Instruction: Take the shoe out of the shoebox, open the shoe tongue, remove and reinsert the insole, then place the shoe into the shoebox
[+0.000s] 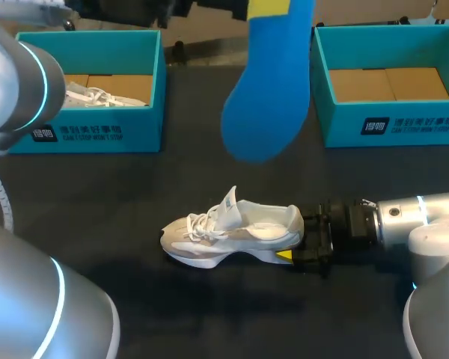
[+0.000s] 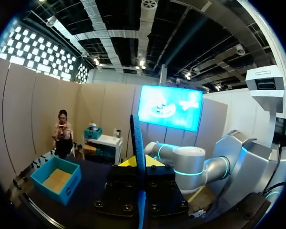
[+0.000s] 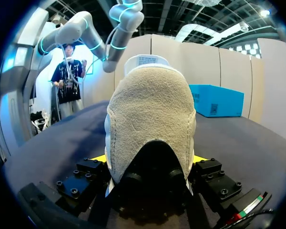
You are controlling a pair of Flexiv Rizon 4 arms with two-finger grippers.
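The right gripper (image 3: 149,161) is clamped on the heel of the shoe (image 3: 150,109); shoe upright on the table (image 1: 97,194), toe pointing away from the gripper; the left gripper (image 2: 139,164) grasps the blue insole (image 2: 137,138) edge-on between its fingers, high above the table.

The right arm (image 1: 423,217) comes in low and level from the right edge, and the right claw (image 1: 293,243) is clamped on the heel of the shoe (image 1: 224,232). The left arm (image 1: 15,82) bends at upper left, and the left claw (image 1: 269,9) at top centre pinches the insole (image 1: 266,112).
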